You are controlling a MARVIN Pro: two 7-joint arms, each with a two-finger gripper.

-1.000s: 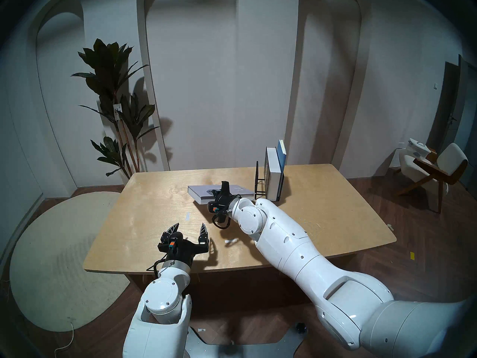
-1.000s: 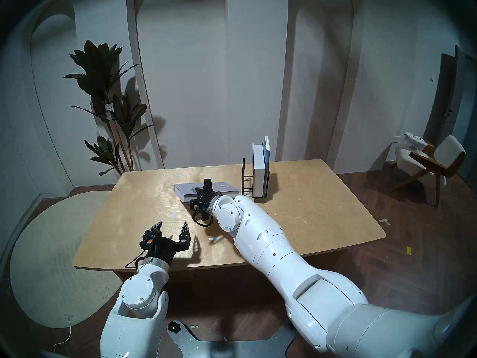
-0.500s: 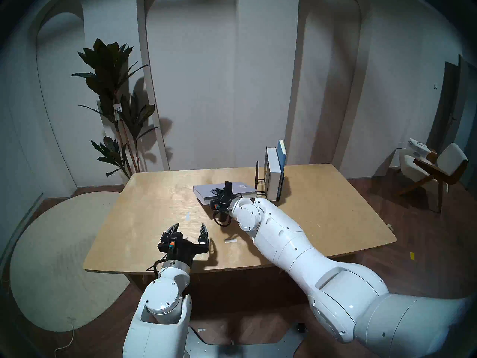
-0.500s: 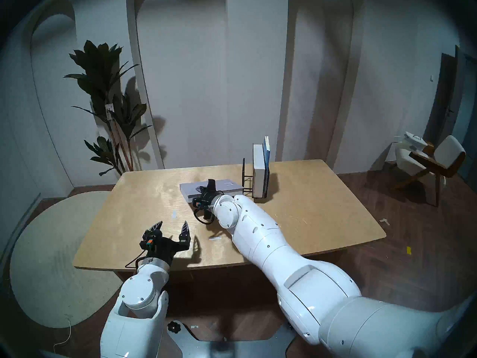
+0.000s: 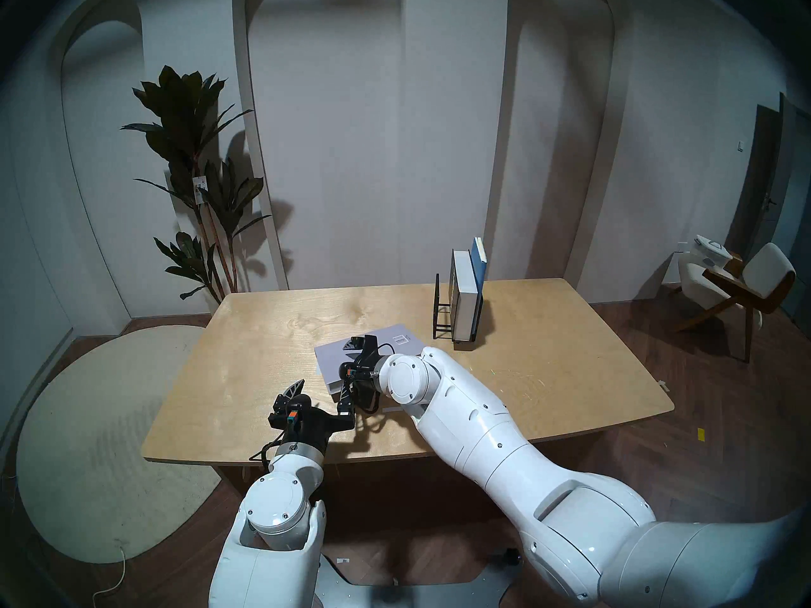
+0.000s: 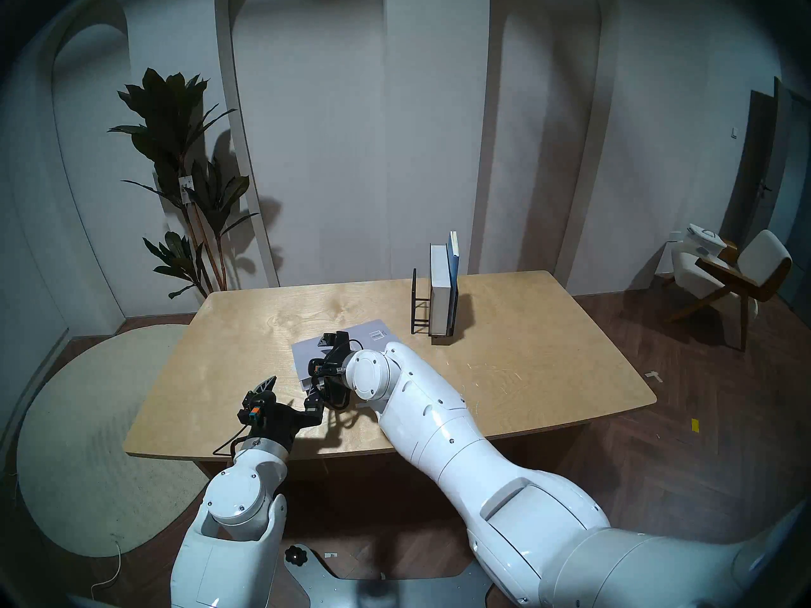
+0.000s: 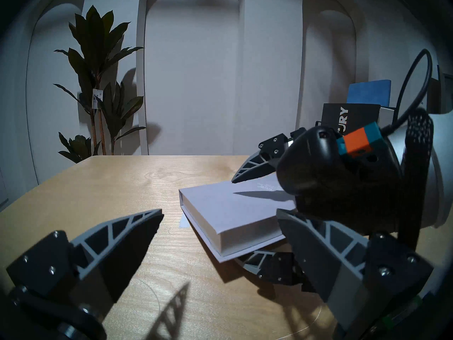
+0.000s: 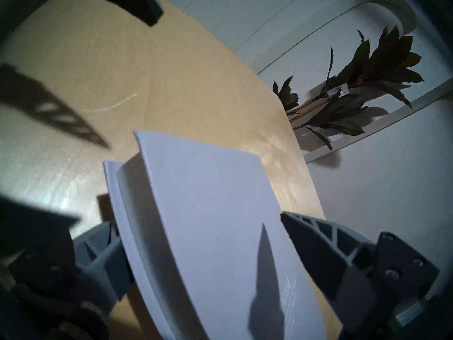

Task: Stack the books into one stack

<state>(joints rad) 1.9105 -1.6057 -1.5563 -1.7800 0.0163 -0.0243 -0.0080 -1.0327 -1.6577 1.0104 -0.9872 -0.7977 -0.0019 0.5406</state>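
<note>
The left tool (image 5: 324, 383) is held open and empty above the near-left part of the light wooden desk (image 5: 263, 330). Bare desk lies to its left and ahead of it.

Just to its right, the large thick pale grey-lavender book (image 5: 327, 359) lies near the middle of the desk, turned at an angle. The right tool (image 7: 239, 220) is set astride its near corner. The upper finger (image 7: 255, 167) is seen clear of the cover, with its shadow cast on it, and the lower finger (image 7: 259, 261) is seen beneath the book. The tool is therefore read as open, and the book as no longer clamped.

Further right, the thick black book lettered in white (image 7: 343, 118) and the thinner blue notebook (image 5: 479, 260) stand upright in the black wire rack (image 5: 439, 304).

The step in hand is judged to be the laying of the lowest book. Two books are not yet stacked. Next, the lower finger is to be drawn out level, so that the book is not dragged. Little clearance is available beside the left tool. Open room is found along the right of the desk.
</note>
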